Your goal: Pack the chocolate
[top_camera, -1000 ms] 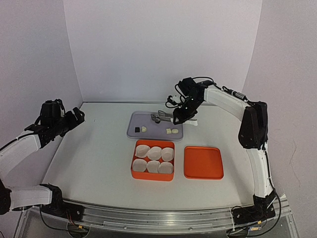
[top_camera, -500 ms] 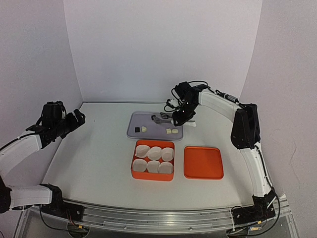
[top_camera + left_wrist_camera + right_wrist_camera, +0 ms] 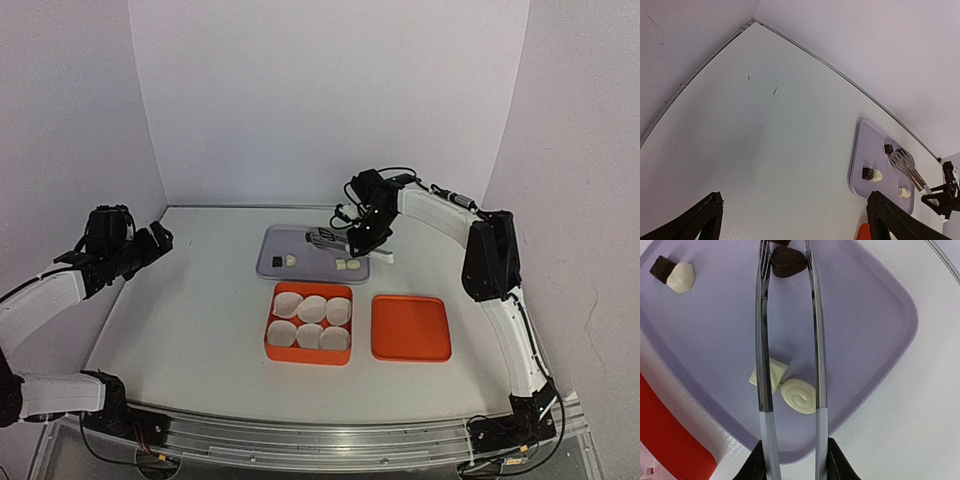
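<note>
A lilac tray (image 3: 300, 240) at the back holds the chocolate. My right gripper (image 3: 794, 460) is shut on metal tongs (image 3: 762, 340), one finger on each arm. The tong tips close round a dark chocolate piece (image 3: 786, 261) and seem to touch it on both sides. A cream square (image 3: 771, 372) and a cream swirl (image 3: 799, 395) lie under the tongs. A dark cube (image 3: 662, 268) and a cream lump (image 3: 681, 277) sit together at the tray's left. My left gripper (image 3: 795, 225) hangs open far to the left, holding nothing.
An orange box (image 3: 268, 335) filled with white paper cups (image 3: 312, 308) stands in front of the tray. The orange square lid (image 3: 410, 327) lies flat to its right. White walls close in the table at the back and on both sides.
My right arm has lowered the tongs over the tray. The tong arms have been squeezed closer together. The left arm has not moved.
</note>
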`<state>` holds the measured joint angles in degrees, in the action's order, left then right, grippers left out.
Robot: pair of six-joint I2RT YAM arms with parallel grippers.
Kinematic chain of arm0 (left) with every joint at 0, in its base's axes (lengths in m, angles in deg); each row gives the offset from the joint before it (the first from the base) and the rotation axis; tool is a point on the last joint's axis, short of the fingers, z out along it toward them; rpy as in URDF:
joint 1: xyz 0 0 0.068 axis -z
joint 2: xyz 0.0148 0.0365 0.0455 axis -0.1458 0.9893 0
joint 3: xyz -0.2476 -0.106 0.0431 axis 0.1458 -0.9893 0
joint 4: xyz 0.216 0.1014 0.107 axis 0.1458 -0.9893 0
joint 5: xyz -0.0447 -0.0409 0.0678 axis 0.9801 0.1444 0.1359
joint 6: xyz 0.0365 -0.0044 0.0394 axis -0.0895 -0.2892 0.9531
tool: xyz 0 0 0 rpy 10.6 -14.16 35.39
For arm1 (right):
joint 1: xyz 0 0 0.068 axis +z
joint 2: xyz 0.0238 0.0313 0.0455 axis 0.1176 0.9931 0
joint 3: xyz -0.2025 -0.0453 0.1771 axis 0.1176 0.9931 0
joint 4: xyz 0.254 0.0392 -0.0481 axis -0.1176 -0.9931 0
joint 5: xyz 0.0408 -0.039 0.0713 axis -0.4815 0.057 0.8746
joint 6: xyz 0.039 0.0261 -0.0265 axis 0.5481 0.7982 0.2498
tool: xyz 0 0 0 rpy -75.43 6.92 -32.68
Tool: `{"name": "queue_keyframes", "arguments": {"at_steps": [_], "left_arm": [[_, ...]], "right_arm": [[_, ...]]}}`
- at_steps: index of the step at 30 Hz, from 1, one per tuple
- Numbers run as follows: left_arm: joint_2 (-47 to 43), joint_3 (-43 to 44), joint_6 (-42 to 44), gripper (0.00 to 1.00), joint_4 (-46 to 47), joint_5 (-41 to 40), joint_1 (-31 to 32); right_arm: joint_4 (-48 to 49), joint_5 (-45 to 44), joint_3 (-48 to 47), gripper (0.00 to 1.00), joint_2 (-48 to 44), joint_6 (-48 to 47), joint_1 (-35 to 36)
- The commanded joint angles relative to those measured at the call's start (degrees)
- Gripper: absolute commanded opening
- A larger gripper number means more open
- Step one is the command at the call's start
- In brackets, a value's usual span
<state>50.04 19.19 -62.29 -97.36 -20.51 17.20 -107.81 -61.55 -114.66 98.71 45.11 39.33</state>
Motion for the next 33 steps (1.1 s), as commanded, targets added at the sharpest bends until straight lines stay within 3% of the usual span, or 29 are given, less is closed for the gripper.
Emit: {"name": "queue_keyframes", "arguments": {"at_steps": [1, 15, 23, 33], "left_arm": [[-0.5, -0.1, -0.5, 1.0, 1.7, -0.4, -0.1], [-0.9, -0.5, -1.3, 1.0, 2.7, 0.3, -0.1], [2.9, 0.1, -0.5, 1.0, 4.5, 6.7, -0.1], [8.3, -0.8, -0.1, 1.0, 13.4, 18.0, 0.1]], "right_arm": [[0.4, 1.0, -2.1, 0.27, -0.1, 0.3, 0.5], [0.8, -3.1, 1.4, 0.11, -7.0, -2.8, 2.3], [4.2, 0.1, 11.8, 0.07, -17.5, -2.6, 2.7], [5.4, 5.3, 29.6, 0.06, -33.8, -2.0, 5.2]]}}
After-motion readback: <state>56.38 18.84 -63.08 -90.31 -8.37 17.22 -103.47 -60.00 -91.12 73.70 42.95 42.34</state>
